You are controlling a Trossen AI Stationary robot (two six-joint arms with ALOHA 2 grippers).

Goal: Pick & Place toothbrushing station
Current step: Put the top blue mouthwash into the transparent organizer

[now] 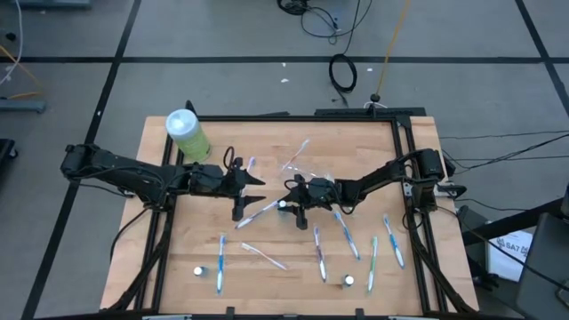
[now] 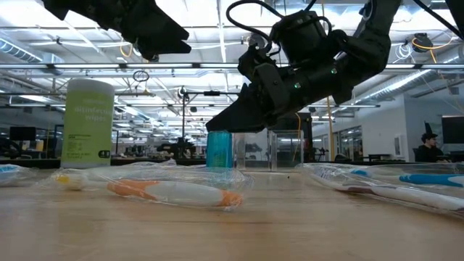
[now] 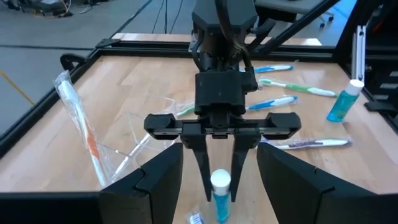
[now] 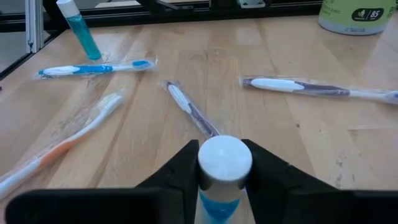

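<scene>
A small blue tube with a white cap (image 3: 219,188) stands upright on the table's middle. My right gripper (image 1: 286,205) reaches in from the right and is shut on it. My left gripper (image 1: 258,183) hovers open just left of it, facing it and holding nothing. Several wrapped toothbrushes lie flat on the wood, among them a blue one (image 1: 220,263), a purple one (image 1: 320,254) and a green one (image 1: 373,253). A clear plastic cup (image 2: 286,148) stands behind the tube in the low view. My right gripper pinches the tube at its white cap (image 4: 224,160) and just below it, one finger (image 3: 203,168) on each side. The fingers come from the table's right, slanting down. The tube stays upright, with its foot on the table in the low view.
A big light-green bottle (image 1: 188,133) stands at the far left corner. Two more small tubes stand near the front edge (image 1: 197,271) (image 1: 348,281). An orange-handled toothbrush in its wrapper (image 2: 174,192) lies near the low camera. A black frame (image 1: 404,160) rims the table.
</scene>
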